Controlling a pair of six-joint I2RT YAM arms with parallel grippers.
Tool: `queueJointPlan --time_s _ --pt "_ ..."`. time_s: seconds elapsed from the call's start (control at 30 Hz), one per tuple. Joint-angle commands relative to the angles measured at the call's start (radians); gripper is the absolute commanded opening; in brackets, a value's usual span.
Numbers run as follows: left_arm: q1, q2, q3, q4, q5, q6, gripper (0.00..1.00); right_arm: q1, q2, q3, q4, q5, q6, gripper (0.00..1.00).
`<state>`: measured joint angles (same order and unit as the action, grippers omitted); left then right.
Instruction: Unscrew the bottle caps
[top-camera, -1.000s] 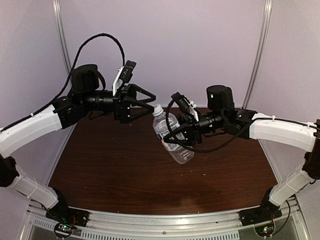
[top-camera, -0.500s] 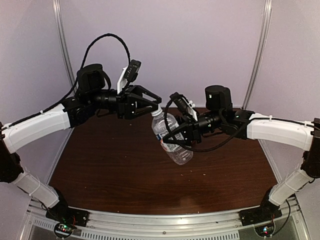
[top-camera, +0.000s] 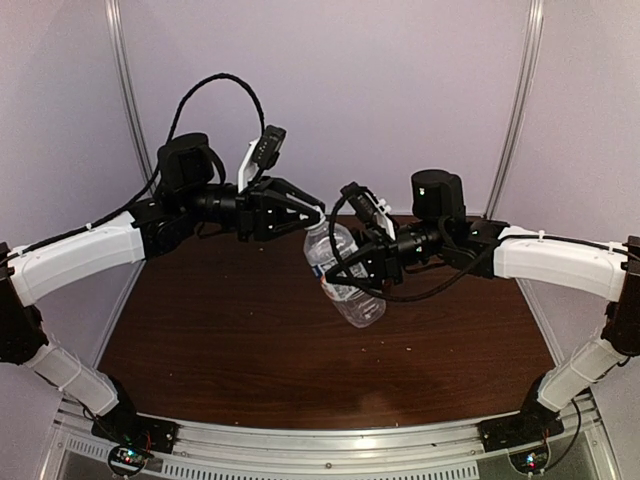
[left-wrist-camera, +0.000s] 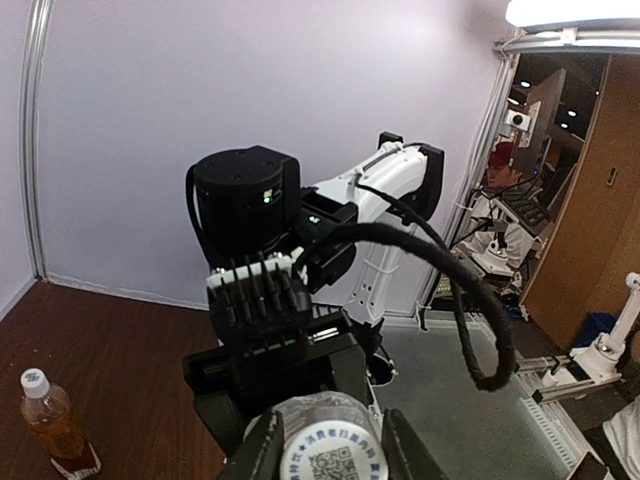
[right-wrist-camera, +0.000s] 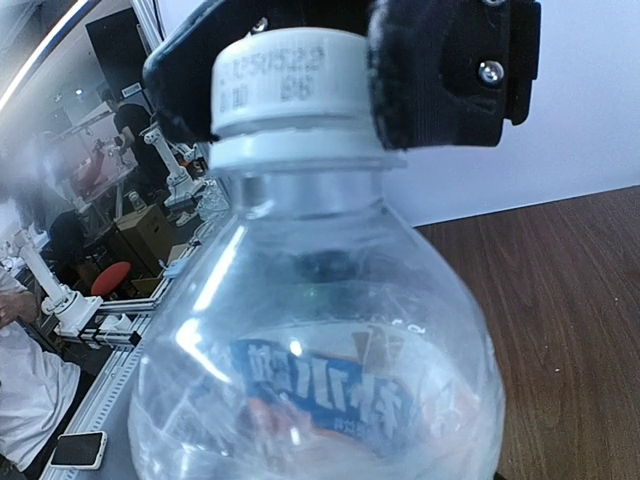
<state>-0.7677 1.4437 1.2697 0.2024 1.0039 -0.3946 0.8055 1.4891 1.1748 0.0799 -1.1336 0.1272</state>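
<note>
The bottle cap (right-wrist-camera: 290, 85) of the clear bottle (top-camera: 358, 305) now sits between the fingers of my left gripper (top-camera: 314, 213). A second ago that gripper hung spread and close to the cap, and I have since been closing it. Its fingers flank the cap on both sides, but I cannot tell whether they already press it or leave a sliver of gap. My right gripper (top-camera: 350, 272) pinches the clear bottle around its labelled body, holding it tilted in the air above the table (top-camera: 200, 330). I judge the twist can begin once the left grip is firm. Farther off, the amber bottle (left-wrist-camera: 55, 428) stands on the table with its cap on.
</note>
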Motion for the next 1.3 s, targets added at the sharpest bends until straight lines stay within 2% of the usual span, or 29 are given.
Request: queueJointPlan --time_s 0.0,0.2,0.33,0.47,0.6,0.67,0.77,0.97,1.17,1.27 --pt "-0.007 0.008 -0.007 0.053 0.007 -0.008 0.28 -0.002 -0.002 0.005 0.013 0.031 -0.013 0.33" --pt "-0.006 -0.005 -0.005 0.02 -0.063 -0.019 0.09 -0.003 -0.029 0.01 -0.051 0.175 -0.055 0.31" --pt "-0.009 -0.025 0.017 -0.058 -0.199 -0.029 0.0 -0.003 -0.039 0.029 -0.116 0.313 -0.088 0.31" --pt "-0.043 -0.04 0.065 -0.169 -0.501 -0.079 0.0 -0.002 -0.045 0.03 -0.126 0.442 -0.099 0.31" --pt "-0.093 -0.031 0.126 -0.326 -0.826 -0.224 0.0 0.001 -0.048 0.02 -0.104 0.557 -0.099 0.32" --pt "-0.116 -0.023 0.139 -0.349 -0.914 -0.267 0.0 0.006 -0.05 0.012 -0.093 0.602 -0.101 0.31" --pt "-0.131 -0.008 0.148 -0.349 -0.953 -0.288 0.0 0.012 -0.051 0.006 -0.09 0.638 -0.101 0.32" --pt "-0.13 0.006 0.15 -0.328 -0.919 -0.267 0.21 0.014 -0.063 -0.004 -0.099 0.639 -0.106 0.32" --pt "-0.114 -0.028 0.087 -0.227 -0.77 -0.164 0.59 0.014 -0.086 -0.019 -0.107 0.554 -0.137 0.33" --pt "-0.084 -0.064 0.034 -0.162 -0.649 -0.122 0.7 0.014 -0.091 -0.014 -0.131 0.475 -0.167 0.36"
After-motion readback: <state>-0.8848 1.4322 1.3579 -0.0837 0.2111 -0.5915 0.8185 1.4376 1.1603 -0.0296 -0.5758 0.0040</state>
